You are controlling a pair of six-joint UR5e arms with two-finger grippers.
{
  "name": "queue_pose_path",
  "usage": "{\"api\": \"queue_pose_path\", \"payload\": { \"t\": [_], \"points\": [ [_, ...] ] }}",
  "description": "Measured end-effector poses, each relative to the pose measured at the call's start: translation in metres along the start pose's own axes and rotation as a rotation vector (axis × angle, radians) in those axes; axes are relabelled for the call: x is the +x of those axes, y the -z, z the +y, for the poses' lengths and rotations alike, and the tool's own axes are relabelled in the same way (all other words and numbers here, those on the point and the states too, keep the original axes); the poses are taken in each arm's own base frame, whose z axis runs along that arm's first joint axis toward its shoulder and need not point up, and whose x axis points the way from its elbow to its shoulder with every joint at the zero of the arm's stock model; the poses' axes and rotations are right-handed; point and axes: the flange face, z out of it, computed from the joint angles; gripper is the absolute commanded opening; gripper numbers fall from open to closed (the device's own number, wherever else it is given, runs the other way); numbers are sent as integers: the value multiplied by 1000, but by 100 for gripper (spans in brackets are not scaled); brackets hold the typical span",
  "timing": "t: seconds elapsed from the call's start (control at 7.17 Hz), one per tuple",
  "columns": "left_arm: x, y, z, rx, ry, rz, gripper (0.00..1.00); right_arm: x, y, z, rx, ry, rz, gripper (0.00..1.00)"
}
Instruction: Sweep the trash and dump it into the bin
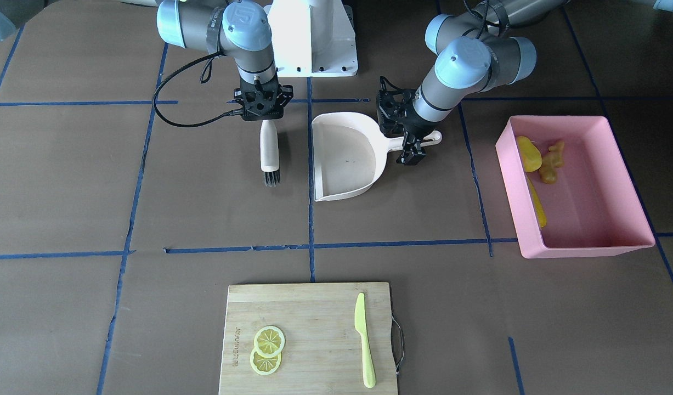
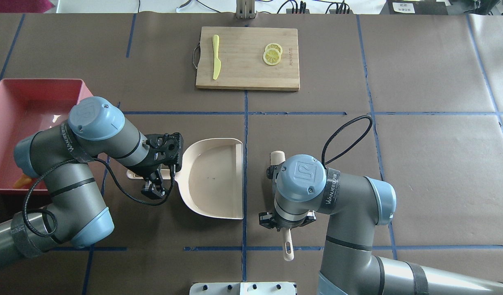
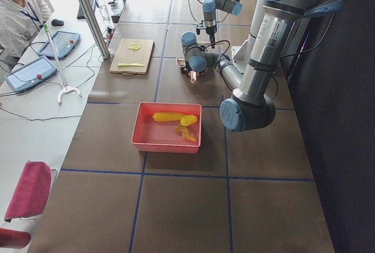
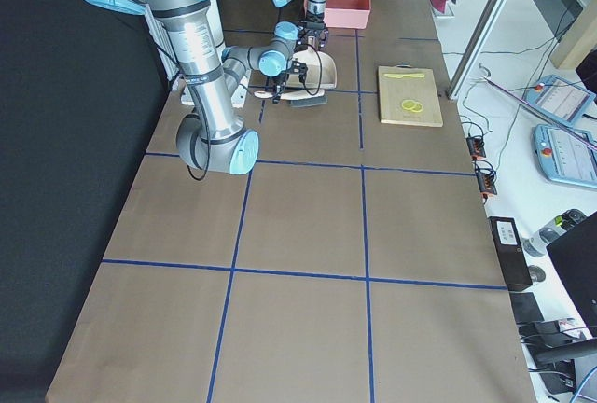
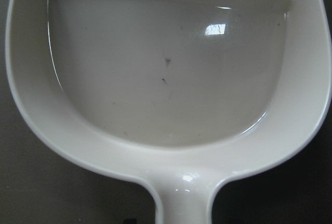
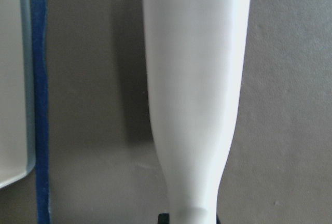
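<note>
Overhead exterior view: nearest the robot's base, the brush (image 2: 277, 157) is seen lying on the tabletop (image 2: 419, 155), its long axis running away from the robot. The right pincer (image 1: 265, 119) is clenched on the brush's handle. Just beside the brush, across the blue tape line, the dustpan (image 2: 212, 180) lies flat and empty. Its open mouth is turned toward the brush and its handle is pointed at the left arm. The left pincer (image 1: 416, 151) is placed at that handle, and its grip cannot be told. Farther to the left arm's outer side, apart from the dustpan, stands the bin (image 1: 588, 192). All the trash is found inside it: the corn (image 1: 536, 206) along one wall, the lumpy vegetable (image 1: 528, 154) and the ginger (image 1: 552, 162) in a corner. Nothing is left to be swept, so only setting down the tools is judged to remain.
</note>
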Motion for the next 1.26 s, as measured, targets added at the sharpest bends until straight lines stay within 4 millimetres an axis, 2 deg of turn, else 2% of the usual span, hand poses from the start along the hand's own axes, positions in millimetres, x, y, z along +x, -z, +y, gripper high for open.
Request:
{"api": "queue_pose_path", "payload": {
  "t": [0.42, 0.7, 0.98, 1.26],
  "points": [
    [3, 22, -10, 40, -14, -20, 100, 0, 1, 0, 1, 0, -2, 0],
    [-4, 51, -7, 60, -4, -52, 100, 0, 1, 0, 2, 0, -2, 0],
    [-37, 93, 16, 33, 66, -119, 100, 0, 1, -1, 5, 1, 0, 0],
    [-69, 123, 53, -15, 150, -171, 100, 1, 0, -2, 13, 0, 4, 0]
  ]
}}
